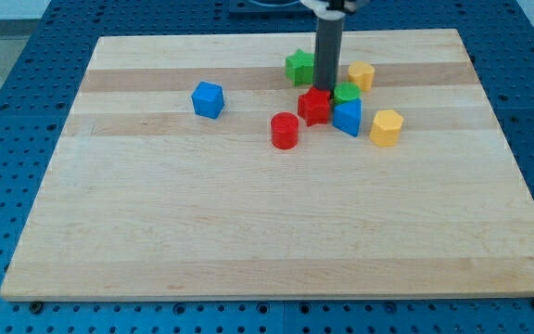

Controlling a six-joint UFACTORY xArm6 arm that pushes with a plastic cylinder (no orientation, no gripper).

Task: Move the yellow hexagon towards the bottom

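The yellow hexagon (386,127) lies right of centre in the upper half of the wooden board (248,232). A second yellow block (361,75), whose shape I cannot make out, lies above it near the view's top. My tip (328,89) stands on the board at the top edge of the red star (315,107), between the green star (298,67) and the green cylinder (346,93). The tip is up and to the left of the yellow hexagon, apart from it, with the blue triangle (347,118) between them.
A red cylinder (285,131) lies just below and left of the red star. A blue cube (208,99) sits alone to the view's left. The board rests on a blue perforated table (7,83).
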